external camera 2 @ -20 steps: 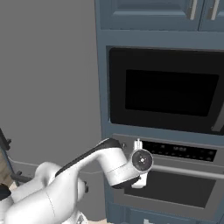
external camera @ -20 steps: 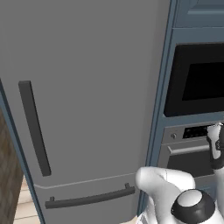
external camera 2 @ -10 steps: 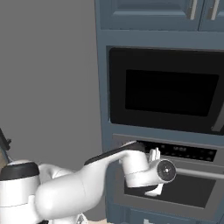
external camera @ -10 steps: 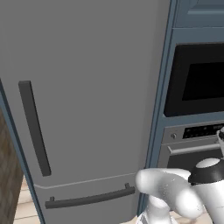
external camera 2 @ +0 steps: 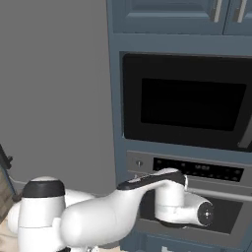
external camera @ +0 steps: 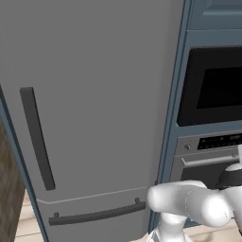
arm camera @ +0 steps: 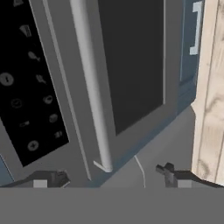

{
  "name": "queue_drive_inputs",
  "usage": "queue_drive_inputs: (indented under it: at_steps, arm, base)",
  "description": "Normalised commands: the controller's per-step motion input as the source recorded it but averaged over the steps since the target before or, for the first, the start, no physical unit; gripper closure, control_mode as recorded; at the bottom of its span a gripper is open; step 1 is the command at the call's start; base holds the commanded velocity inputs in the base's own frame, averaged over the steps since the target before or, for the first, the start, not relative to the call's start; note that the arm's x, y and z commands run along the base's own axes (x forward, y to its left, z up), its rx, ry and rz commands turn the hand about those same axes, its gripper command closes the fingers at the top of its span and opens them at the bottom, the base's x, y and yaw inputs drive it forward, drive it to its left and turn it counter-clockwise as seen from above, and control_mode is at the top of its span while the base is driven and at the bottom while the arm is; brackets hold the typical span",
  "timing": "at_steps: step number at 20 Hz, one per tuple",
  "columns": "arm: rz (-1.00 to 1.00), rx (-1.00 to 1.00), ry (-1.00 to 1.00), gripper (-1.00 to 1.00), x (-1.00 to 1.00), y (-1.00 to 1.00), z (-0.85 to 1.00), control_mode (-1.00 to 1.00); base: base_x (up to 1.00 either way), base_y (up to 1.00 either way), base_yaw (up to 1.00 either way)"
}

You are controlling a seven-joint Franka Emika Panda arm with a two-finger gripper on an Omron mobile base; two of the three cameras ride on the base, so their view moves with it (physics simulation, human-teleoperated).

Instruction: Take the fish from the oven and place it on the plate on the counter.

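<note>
From the left base view I saw the tall grey fridge (external camera: 94,104) taking up most of the frame, with its dark upright handle (external camera: 38,137) at the left and a dark bar handle (external camera: 97,215) across the lower drawer; to its right stood the blue-grey cabinet column, holding the black-windowed appliance (external camera: 215,87) above and the oven (external camera: 208,158) below, its control strip and pale door handle in sight and its door closed; my arm's white elbow (external camera: 189,203) swung across the lower right, in front of the oven door.

From the right base view the same column faced me; the black-windowed appliance (external camera 2: 189,103) sat under two upper cabinet doors; beneath it ran the oven's (external camera 2: 147,170) control strip (external camera 2: 197,170) with a small knob at its left end and a dark display; my arm (external camera 2: 142,202) reached from the lower left across the dark oven door, the wrist turned toward the right; the fish was somewhere I could not see, the door being shut.

From the hand view, rolled on its side, the oven's pale bar handle (arm camera: 92,83) ran down the frame beside the dark door glass (arm camera: 131,61), with the black icon panel (arm camera: 26,83) at the left; the tool (arm camera: 111,179) was spread wide, its two dark fingertips (arm camera: 168,171) well apart and pinching nothing, the end of the handle lying between them; a beige wood-grain surface (arm camera: 210,96) lay along the right edge.
</note>
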Motion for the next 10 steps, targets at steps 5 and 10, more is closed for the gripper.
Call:
queue_drive_inputs:
  at_steps: [5, 10]
  arm:
    - [0.02, 0.18, -0.14, -1.0, 0.1, -0.01, -0.38, -1.0]
    - [0.01, 0.11, -0.2, -1.0, 0.19, -0.02, -0.06, -1.0]
  base:
    - [0.0, 0.0, 0.0]
    - [0.0, 0.0, 0.0]
